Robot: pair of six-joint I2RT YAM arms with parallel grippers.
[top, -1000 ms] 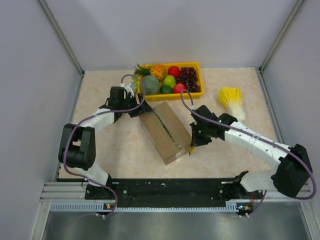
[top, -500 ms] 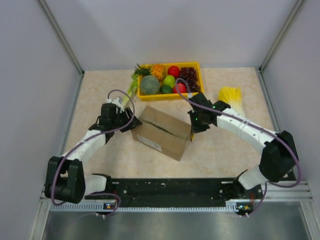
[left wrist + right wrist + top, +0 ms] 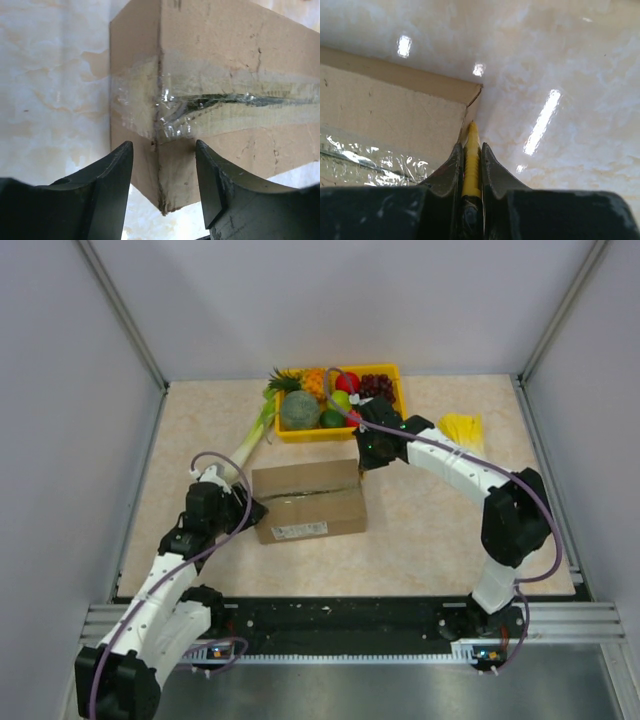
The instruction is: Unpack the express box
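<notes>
Probably stiff and light, the express box wants bracing at its ends; left jaws spread at its corner, right jaws pinch a yellow tool beside it.

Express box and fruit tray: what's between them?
Top view: the right gripper, shut on a yellow tool, sits between them at the far right corner of the express box, near the yellow tray.

Fruit tray, leek, cabbage on table.
</notes>
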